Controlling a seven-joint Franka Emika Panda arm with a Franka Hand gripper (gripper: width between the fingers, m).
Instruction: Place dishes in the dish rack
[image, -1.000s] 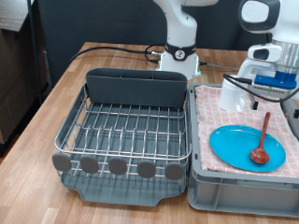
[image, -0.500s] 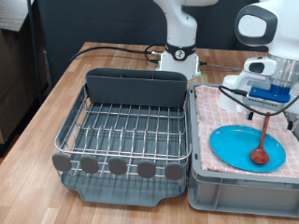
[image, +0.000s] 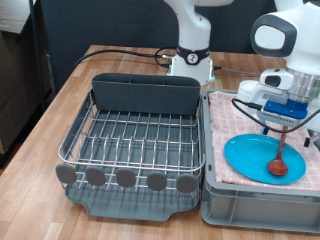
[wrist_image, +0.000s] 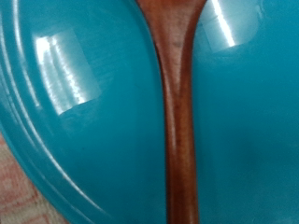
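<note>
Exterior view shows the gripper (image: 285, 128) has descended over the wooden spoon (image: 280, 157) lying on the blue plate (image: 252, 156), finger state unclear, while the dish rack (image: 135, 150) holds no dishes.

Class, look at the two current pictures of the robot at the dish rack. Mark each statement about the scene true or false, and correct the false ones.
1. The spoon lies on the plate. True.
2. The plate stands in the rack. False: it lies on the checked cloth in the crate.
3. The gripper hangs over the spoon's handle. True.
4. The rack's wire grid holds a cup. False: no dish shows in it.
5. The plate is red. False: blue.
</note>
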